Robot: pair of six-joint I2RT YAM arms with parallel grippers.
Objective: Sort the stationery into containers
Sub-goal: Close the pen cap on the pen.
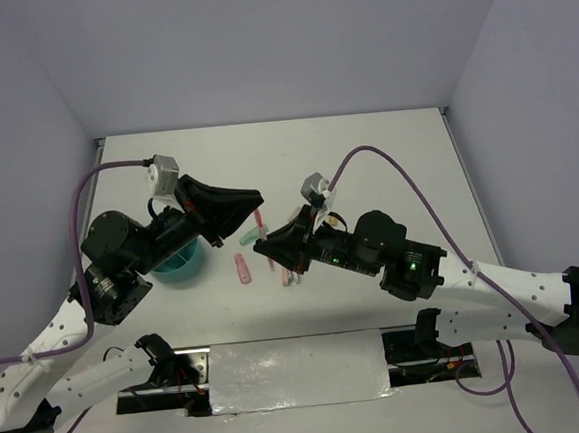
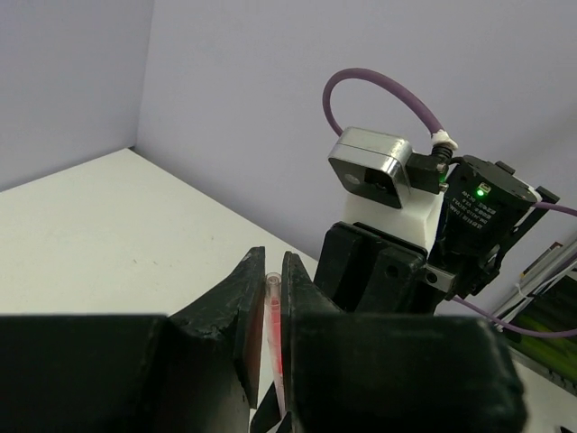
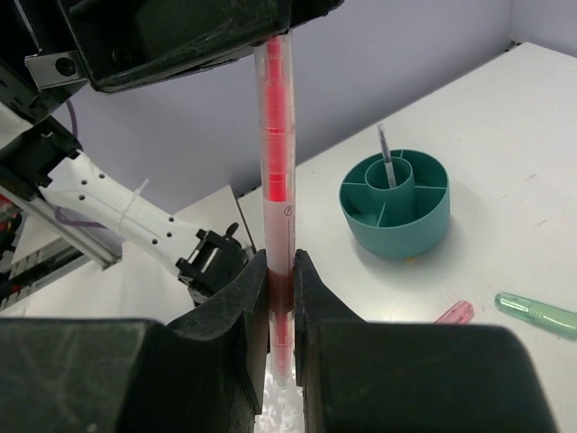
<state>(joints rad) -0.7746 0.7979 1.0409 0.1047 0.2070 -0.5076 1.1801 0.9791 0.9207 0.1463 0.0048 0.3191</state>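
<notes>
Now the thin pink pen (image 3: 278, 135) hangs above the table, clamped low by the right end effector (image 3: 279, 271) and at its top by the left end effector (image 2: 272, 275). Its long axis spans both. The teal organizer (image 1: 178, 263) sits nearer the left arm.

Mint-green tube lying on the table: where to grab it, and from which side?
Likely mid-body, from straight above, jaws across its narrow width. The mint-green tube lies flat, long sides unobstructed; the pink stick lies apart, off one end.
</notes>
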